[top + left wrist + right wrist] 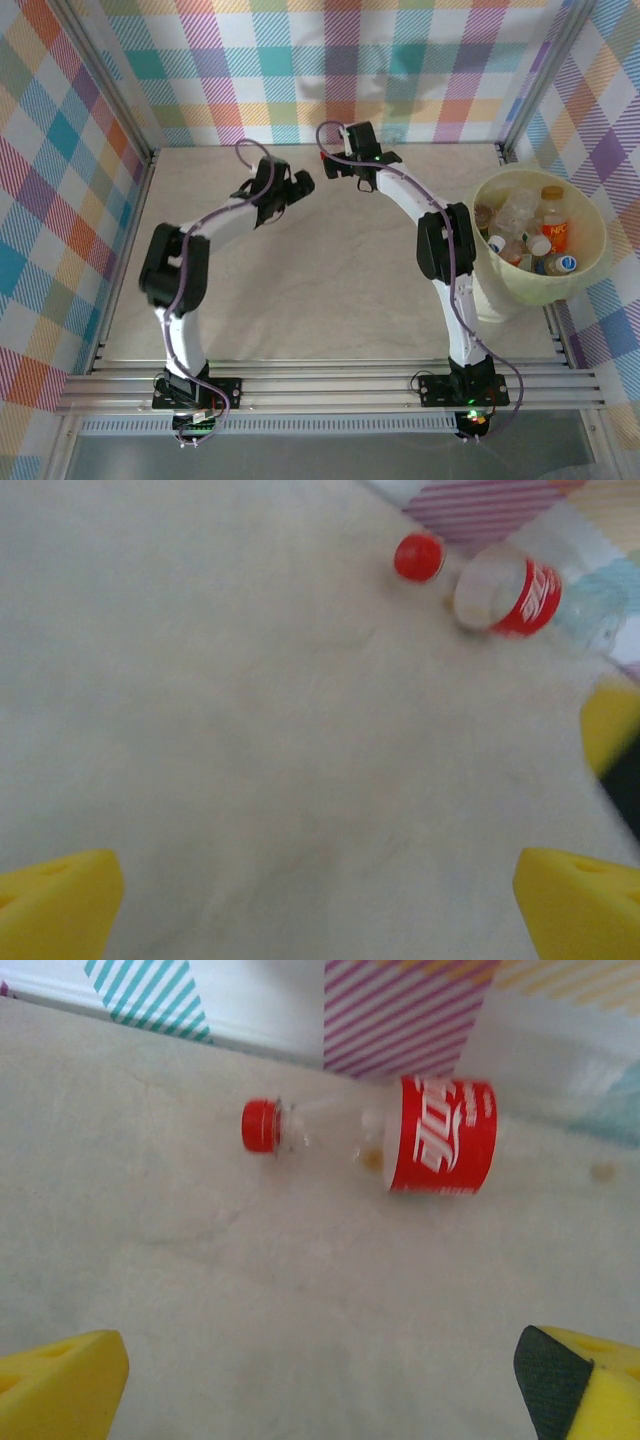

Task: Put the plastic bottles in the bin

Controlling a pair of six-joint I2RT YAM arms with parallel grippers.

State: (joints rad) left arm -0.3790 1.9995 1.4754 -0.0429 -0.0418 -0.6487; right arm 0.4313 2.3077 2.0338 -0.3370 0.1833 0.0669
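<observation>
- The left gripper [300,184] hovers above the pale table [320,290], its yellow-tipped jaws spread wide with nothing between them.
- A red-labelled bottle [400,1135] lies on its side near the checked back wall (red cap on), just ahead of both grippers.
- The right gripper [328,160] faces it, jaws likewise spread and empty.
- Far right, the cream bin [505,285] holds several more bottles [535,225].

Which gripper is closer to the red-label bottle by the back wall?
Right. The right gripper, open, faces the red-label bottle lying just ahead of it. The left gripper, open, sits farther back, the bottle ahead to its right.
</observation>
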